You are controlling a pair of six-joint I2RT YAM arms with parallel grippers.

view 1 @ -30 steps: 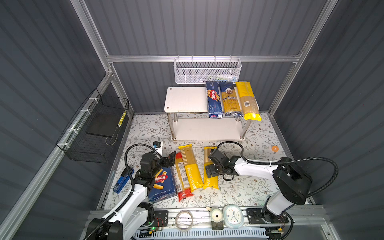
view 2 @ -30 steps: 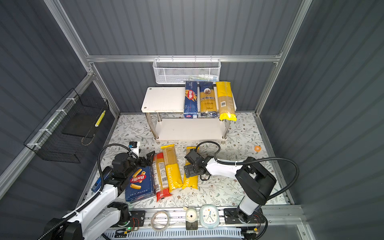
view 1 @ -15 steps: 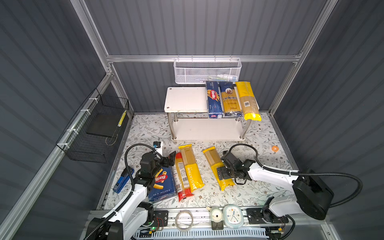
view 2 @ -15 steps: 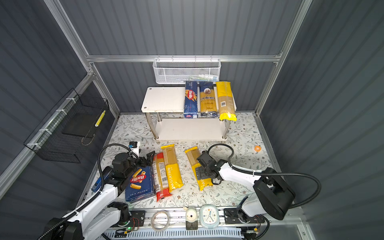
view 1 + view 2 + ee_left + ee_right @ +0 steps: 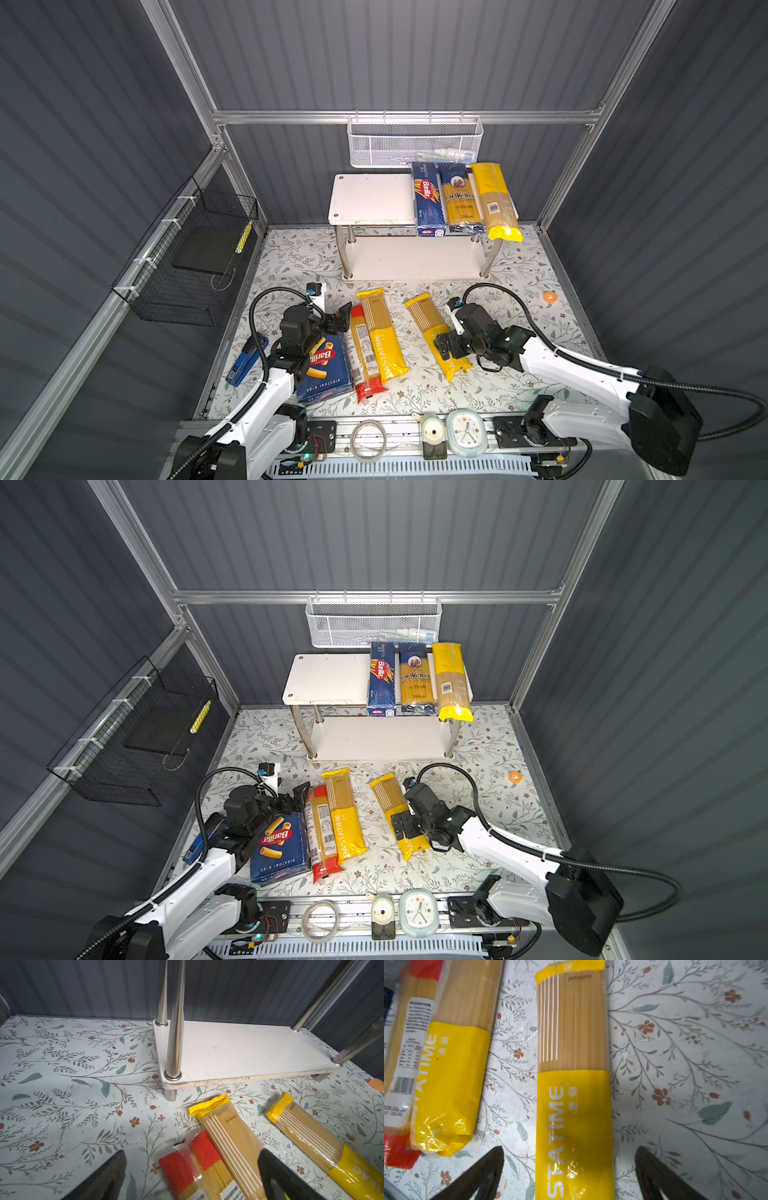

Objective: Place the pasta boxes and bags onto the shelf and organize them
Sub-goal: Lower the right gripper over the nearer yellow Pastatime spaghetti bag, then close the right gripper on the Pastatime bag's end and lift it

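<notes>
The white shelf [image 5: 374, 199] stands at the back. Its top board carries a narrow Barilla box [image 5: 428, 199], a blue ankara bag [image 5: 459, 199] and a yellow-ended bag [image 5: 494, 203]; the lower board [image 5: 239, 1051] is bare. On the floor lie a wide Barilla rigatoni box [image 5: 326, 370], a red-ended bag [image 5: 363, 357], a yellow PASTATIME bag [image 5: 382, 336] and a second one [image 5: 430, 324], angled. My right gripper [image 5: 570, 1148] [image 5: 446, 347] is open, its fingers either side of that second bag [image 5: 573, 1084]. My left gripper [image 5: 192, 1152] [image 5: 338, 318] is open over the red-ended bag's [image 5: 187, 1157] far end.
A white mesh basket [image 5: 415, 141] hangs above the shelf and a black wire basket [image 5: 187, 257] on the left wall. A blue tool [image 5: 245, 361] lies at the left edge, a small orange piece [image 5: 550, 296] at the right. A clock [image 5: 465, 430] and a ring [image 5: 368, 440] sit on the front rail.
My right arm has swung to the right, and the yellow bag under it has slid right and turned to an angle. The left arm has not moved.
</notes>
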